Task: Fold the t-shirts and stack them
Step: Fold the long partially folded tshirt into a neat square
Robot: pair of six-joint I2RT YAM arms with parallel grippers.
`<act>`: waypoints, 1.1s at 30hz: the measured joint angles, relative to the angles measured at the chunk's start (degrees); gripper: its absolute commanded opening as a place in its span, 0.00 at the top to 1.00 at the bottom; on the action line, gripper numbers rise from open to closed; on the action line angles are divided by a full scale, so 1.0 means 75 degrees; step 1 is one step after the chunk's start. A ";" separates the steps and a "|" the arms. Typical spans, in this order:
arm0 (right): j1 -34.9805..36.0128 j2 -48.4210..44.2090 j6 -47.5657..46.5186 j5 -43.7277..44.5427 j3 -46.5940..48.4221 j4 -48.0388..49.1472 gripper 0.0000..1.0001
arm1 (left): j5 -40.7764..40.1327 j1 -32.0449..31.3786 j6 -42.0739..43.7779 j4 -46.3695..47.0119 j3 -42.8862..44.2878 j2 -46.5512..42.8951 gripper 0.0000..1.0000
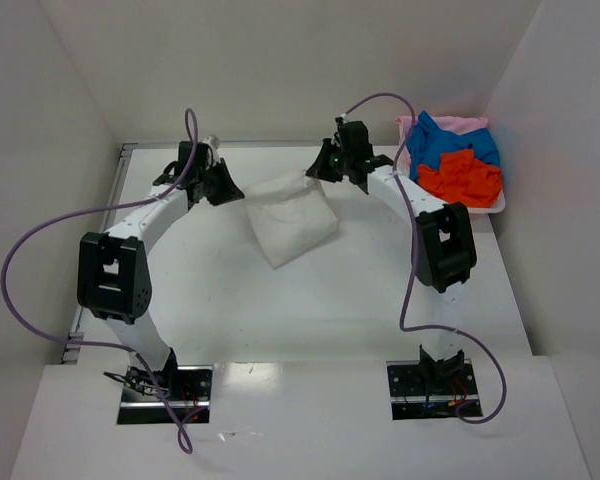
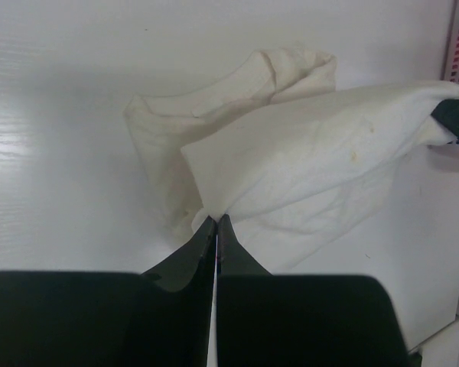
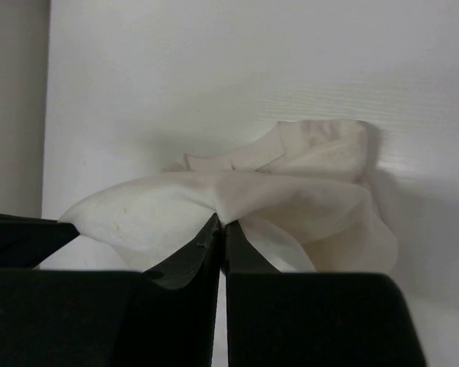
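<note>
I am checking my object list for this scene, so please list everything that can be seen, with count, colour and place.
off-white t-shirt: 1, off-white, partly folded, far middle of the table
blue t-shirt: 1, bright blue, crumpled in the tray
orange-red t-shirt: 1, orange-red, near side of the tray
pink t-shirt: 1, pale pink, far edge of the tray, behind the blue one
tray: 1, white, far right of the table
table: 1, white, under everything
cables: 2, purple, one along each arm
left gripper: 1, black, shut on the off-white t-shirt
right gripper: 1, black, shut on the off-white t-shirt
</note>
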 measured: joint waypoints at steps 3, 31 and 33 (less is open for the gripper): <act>-0.0061 0.0501 -0.0041 -0.0070 0.0085 0.0020 0.92 | 0.0006 0.0032 -0.0015 0.0160 0.0026 0.0472 1.00; -0.0198 0.2742 -0.0557 -0.0259 0.3322 -0.0568 0.09 | -0.0463 0.0507 -0.0565 0.1163 -0.0221 0.1195 0.15; -0.0198 0.2259 -0.0574 -0.0216 0.2681 -0.0501 0.18 | -0.0463 0.0525 -0.0562 0.1169 -0.0396 0.0784 0.15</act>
